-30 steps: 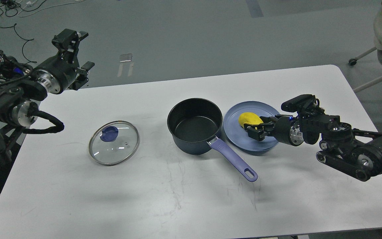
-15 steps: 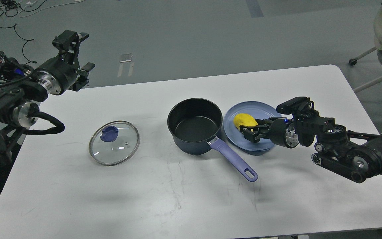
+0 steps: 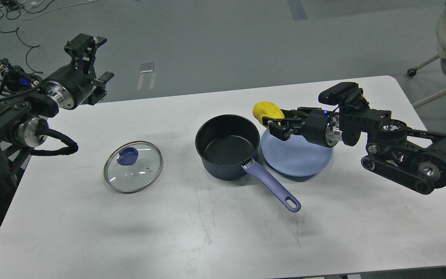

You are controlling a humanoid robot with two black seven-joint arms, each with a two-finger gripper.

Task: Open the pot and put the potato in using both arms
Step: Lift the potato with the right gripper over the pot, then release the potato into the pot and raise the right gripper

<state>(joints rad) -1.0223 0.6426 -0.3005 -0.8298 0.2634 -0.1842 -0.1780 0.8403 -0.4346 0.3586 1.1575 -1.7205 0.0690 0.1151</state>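
Lifted off the plate (image 3: 296,159) since a second ago, the potato (image 3: 266,110) sits pinched in my right tool (image 3: 276,124), just right of the open pot (image 3: 227,146). Far left, above the lid (image 3: 133,166), my left tool (image 3: 97,58) hangs spread.

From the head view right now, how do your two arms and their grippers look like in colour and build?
Both arms are black, built from chunky jointed segments with silver metal rings at the wrists. The left gripper has angular black fingers; loose black cables and a blue connector run along that arm. The right gripper is also black, with a small blue light near its wrist and round, silver-centred joints behind.
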